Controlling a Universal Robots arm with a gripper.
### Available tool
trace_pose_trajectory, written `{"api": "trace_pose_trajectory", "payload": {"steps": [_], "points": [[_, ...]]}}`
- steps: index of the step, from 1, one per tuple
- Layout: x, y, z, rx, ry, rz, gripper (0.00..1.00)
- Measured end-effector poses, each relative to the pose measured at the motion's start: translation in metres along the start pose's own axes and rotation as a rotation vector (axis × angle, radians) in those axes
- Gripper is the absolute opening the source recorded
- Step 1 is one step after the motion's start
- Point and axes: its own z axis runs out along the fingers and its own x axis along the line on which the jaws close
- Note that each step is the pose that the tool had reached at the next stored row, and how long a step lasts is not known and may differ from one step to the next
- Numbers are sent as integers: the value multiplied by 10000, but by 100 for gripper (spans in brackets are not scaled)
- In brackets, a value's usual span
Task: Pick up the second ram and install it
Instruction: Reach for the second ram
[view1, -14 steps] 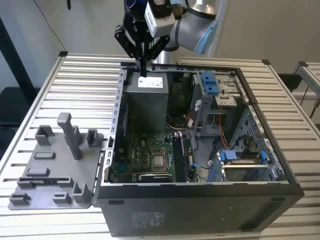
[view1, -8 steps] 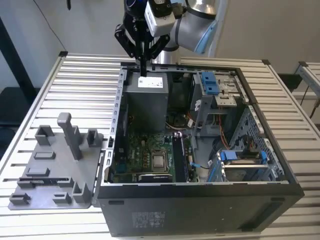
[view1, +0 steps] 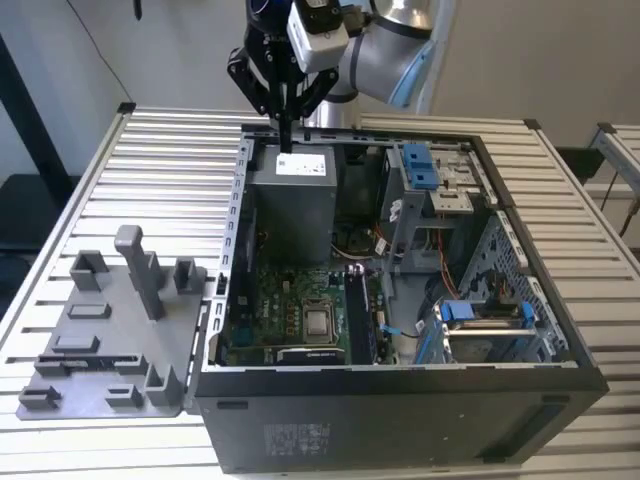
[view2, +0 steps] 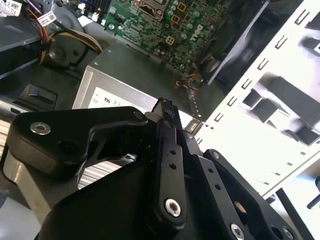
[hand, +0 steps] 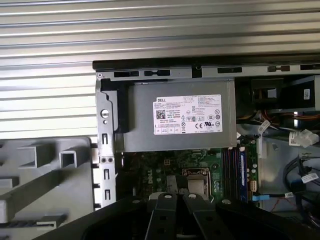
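Note:
My gripper (view1: 286, 146) hangs above the back of the open computer case (view1: 560, 345), over the grey power-supply box (view1: 292, 200). Its black fingers (view2: 165, 125) are pressed together, shut, and nothing shows between them. The second ram lies in the holders of the grey tray, left of the case. In the exterior view a dark stick (view1: 357, 318) stands in the memory slots on the green motherboard (view1: 290, 300). The same slots (hand: 234, 167) show in the first wrist view beside the processor socket (hand: 195, 182).
A grey plastic tray (view1: 100, 340) with upright pegs lies on the slatted table (view1: 170, 160), at the exterior view's left of the case. Blue drive brackets (view1: 420, 165), loose cables (view1: 445, 270) and a drive cage (view1: 485, 320) crowd the case's other side.

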Motion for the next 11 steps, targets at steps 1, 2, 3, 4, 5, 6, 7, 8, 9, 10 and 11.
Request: {"api": "trace_pose_trajectory", "payload": {"steps": [1,2,3,4,5,6,7,8,9,10,11], "points": [[11,-1,0,0,0,-1,11],[24,-1,0,-1,-1,-1,11],[42,-3,0,-1,0,-1,11],[59,-4,-1,0,2,-3,11],[76,-5,-1,-1,7,-3,11],[91,-6,-1,-1,12,-4,11],[106,-7,-1,0,17,-4,11],[121,-8,-2,0,21,-4,11],[143,-10,-2,0,24,-4,11],[163,-11,-3,1,27,-4,11],[182,-13,-3,0,28,-4,11]]}}
